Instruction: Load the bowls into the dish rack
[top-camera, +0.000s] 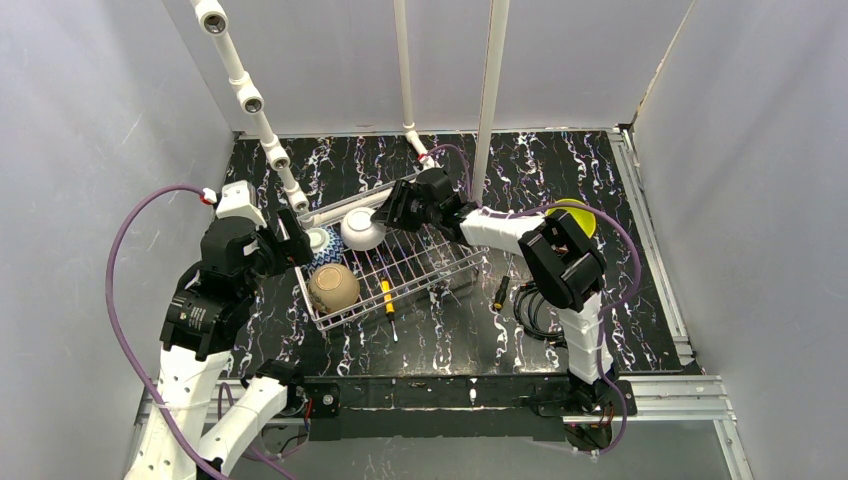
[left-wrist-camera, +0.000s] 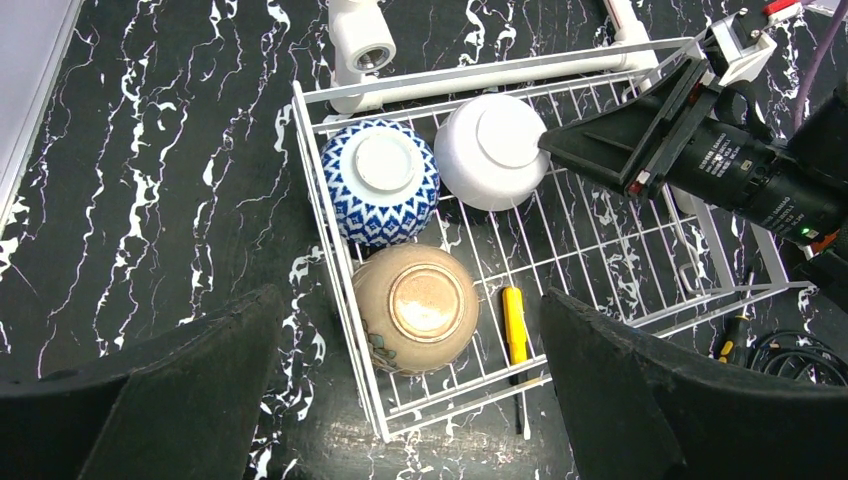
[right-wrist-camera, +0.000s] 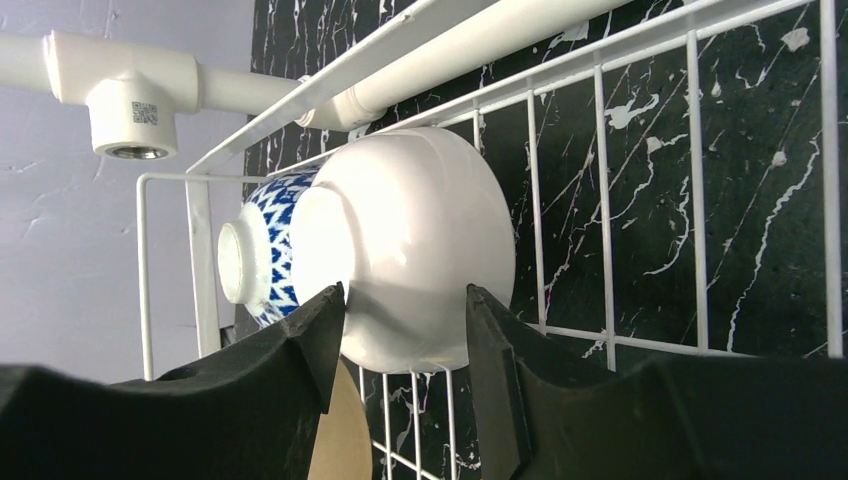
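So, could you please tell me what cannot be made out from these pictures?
Yellow-green bowl, top view: mostly hidden by the right arm.
Tan bowl, right wrist view: only a sliver shows behind a finger.
Right end effector: fingers flank the white bowl; grip unclear.

Blue-white patterned bowl (left-wrist-camera: 383, 183); white bowl (left-wrist-camera: 493, 150); tan bowl (left-wrist-camera: 415, 308)

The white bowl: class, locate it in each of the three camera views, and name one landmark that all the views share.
Top external: white bowl just left of centre, toward the dish rack's far-left corner.
Left wrist: upper middle, upside down.
Right wrist: centre, behind the right gripper's fingertips.
Shared landmark: the blue-white patterned bowl directly beside it.
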